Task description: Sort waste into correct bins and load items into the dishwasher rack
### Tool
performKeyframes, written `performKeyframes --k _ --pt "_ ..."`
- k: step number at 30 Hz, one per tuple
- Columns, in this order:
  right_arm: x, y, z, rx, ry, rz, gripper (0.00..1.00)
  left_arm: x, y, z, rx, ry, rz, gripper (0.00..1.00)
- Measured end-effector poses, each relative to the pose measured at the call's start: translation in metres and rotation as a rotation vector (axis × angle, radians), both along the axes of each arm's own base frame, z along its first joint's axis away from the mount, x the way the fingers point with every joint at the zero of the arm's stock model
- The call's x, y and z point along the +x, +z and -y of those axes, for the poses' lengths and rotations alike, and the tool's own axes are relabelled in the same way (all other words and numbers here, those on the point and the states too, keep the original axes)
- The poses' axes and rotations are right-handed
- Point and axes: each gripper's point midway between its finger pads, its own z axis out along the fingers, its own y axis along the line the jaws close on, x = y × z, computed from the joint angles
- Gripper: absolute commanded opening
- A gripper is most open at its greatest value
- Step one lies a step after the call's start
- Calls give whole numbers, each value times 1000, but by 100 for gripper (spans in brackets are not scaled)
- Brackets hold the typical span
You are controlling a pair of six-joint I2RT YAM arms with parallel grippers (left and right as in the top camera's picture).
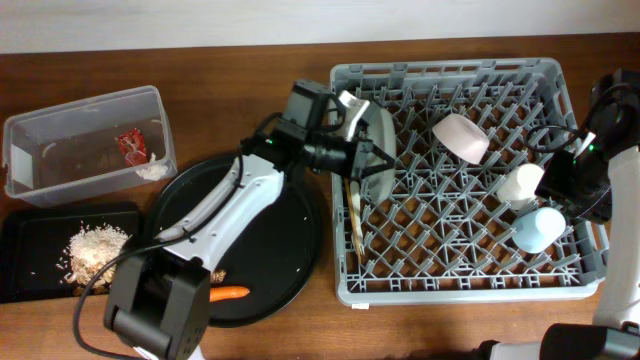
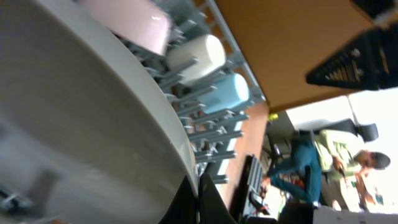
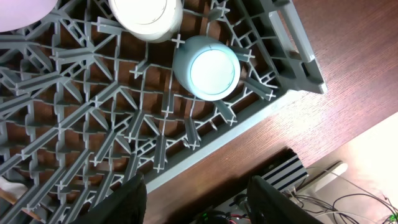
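Cups (image 1: 537, 228) racked, your left gripper (image 1: 362, 155) clamps the pale grey plate (image 1: 385, 135), right gripper (image 3: 202, 200) open and empty; carrot (image 1: 231, 293) at seven o'clock unbinned.

In the overhead view the table (image 1: 250, 50) is lit evenly from above, and only soft shadows are cast beside the rack (image 1: 450, 290). The left wrist view is blurred; the plate (image 2: 74, 124) near the lens is seen out of focus. The right wrist view is sharp, with mild glare on the blue cup (image 3: 213, 68).
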Motion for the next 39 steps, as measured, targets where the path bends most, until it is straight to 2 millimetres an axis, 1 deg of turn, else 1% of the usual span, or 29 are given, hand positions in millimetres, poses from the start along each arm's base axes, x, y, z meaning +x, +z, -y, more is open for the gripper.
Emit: performKeyframes --k 3,5,6,8,9,11,12,14,16,19,21,22,23,24,25,28,29,30,31,33,35,36,37,38,39 --pt "1 0 0 2 3 3 55 4 -16 -19 74 59 -72 1" --pt "1 0 0 2 4 3 55 4 -23 -29 128 92 -107 1" --pt "1 0 0 1 5 3 55 4 -26 -37 172 121 -127 9" --pt "1 0 0 1 5 3 55 6 -30 -54 222 167 -152 49" --pt "1 0 0 1 5 3 56 7 -33 -63 254 193 -167 52" --pt "1 0 0 1 5 3 55 13 -49 -89 342 273 -208 57" --pt "1 0 0 1 5 3 56 16 -58 -103 378 310 -236 57" --pt "1 0 0 1 5 3 56 19 -68 -124 425 356 -271 58" --pt "1 0 0 1 8 3 55 21 -73 -139 462 381 -273 58" --pt "1 0 0 1 8 3 55 17 -77 -155 505 389 -287 58" --pt "1 0 0 2 9 2 55 13 -72 -171 528 407 -292 58" --pt "1 0 0 1 8 3 56 11 -62 -187 538 440 -290 58" --pt "1 0 0 2 9 3 56 11 -56 -197 542 463 -282 59" --pt "1 0 0 2 9 3 56 9 -46 -211 550 494 -273 59" --pt "1 0 -1 7 11 4 56 4 -36 -228 562 532 -269 59" --pt "9 -2 -10 62 64 33 55 -16 -3 -285 602 679 -256 69" --pt "12 -3 -16 94 91 47 55 -25 6 -306 618 738 -255 72" --pt "18 -5 -28 152 149 69 55 -35 15 -329 635 809 -260 74" --pt "21 -5 -37 188 195 83 55 -44 21 -346 654 862 -259 75" --pt "28 -3 -65 271 317 114 55 -58 28 -371 688 945 -272 76" --pt "37 -1 -105 335 469 143 55 -70 28 -392 718 1012 -307 80" --pt "40 1 -129 359 564 156 55 -72 27 -399 726 1033 -321 85" --pt "41 3 -157 379 661 167 56 -74 26 -405 735 1049 -328 85" --pt "41 4 -188 393 769 182 61 -75 25 -408 739 1060 -333 85" --pt "38 6 -219 407 881 197 63 -75 25 -411 743 1067 -335 85"
